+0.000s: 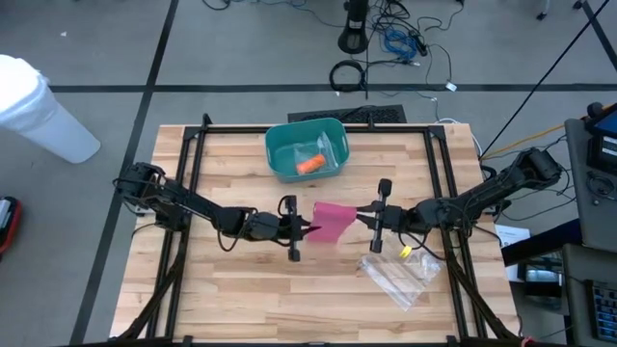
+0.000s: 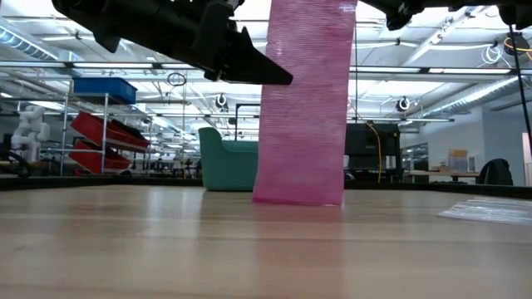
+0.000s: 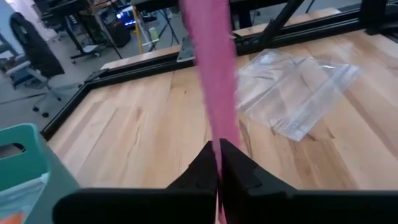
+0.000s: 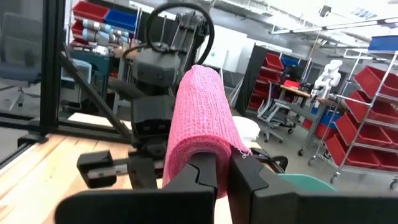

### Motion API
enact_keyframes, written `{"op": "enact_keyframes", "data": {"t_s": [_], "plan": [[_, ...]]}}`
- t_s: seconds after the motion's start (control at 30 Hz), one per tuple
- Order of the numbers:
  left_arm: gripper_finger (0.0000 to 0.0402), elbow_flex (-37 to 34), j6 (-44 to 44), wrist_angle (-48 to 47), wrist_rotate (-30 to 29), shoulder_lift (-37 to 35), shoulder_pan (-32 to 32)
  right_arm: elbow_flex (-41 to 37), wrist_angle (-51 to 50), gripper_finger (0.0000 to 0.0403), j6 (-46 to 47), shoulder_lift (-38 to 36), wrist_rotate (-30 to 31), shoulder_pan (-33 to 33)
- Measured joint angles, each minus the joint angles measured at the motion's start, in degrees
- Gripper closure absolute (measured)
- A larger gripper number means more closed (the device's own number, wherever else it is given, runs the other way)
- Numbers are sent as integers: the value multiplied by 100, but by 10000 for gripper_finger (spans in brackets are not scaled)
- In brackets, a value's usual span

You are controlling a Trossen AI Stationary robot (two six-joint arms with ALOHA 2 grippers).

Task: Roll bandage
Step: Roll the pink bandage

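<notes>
Nearest you on the table (image 1: 241, 299), the front planks lie bare right across, and just right of centre a clear plastic bag (image 1: 400, 275) lies flat, close under your right arm. Behind that, both grippers meet at mid-table with the pink bandage (image 1: 333, 222) stretched between them: your left gripper (image 1: 310, 229) has its fingers pinched shut on the bandage's left end, and your right gripper (image 1: 364, 216) is clamped shut on the right end. From table height you can see the bandage (image 2: 303, 100) hanging as a wide strip whose bottom edge reaches the wood. Your left wrist view shows the strip (image 3: 214, 87) running from the closed fingertips (image 3: 205, 168) out over the plastic bag (image 3: 298, 93); your right wrist view shows the bandage's rolled end pinched in the closed fingers (image 4: 245, 168), with the left arm straight beyond it. Farther back stands a teal bin (image 1: 307, 149), well apart from the bandage, holding an orange item (image 1: 310, 165) and some clear wrapping. A black frame (image 1: 193, 173) runs along both sides and the back of the table, hemming each arm in. Open boards lie to the left of the bin and behind your left arm.
</notes>
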Motion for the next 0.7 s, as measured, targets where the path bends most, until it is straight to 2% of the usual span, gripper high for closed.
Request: {"op": "enact_keyframes", "data": {"t_s": [0.17,0.5,0.7], "plan": [[399,0,188,24,-521,0,0,0,98,401,104,0,-211,95],[400,18,1210,364,-1254,0,9,0,-687,401,1090,16,-1031,105],[401,241,1716,515,-1692,0,10,0,-728,401,1745,449,-1068,105]]}}
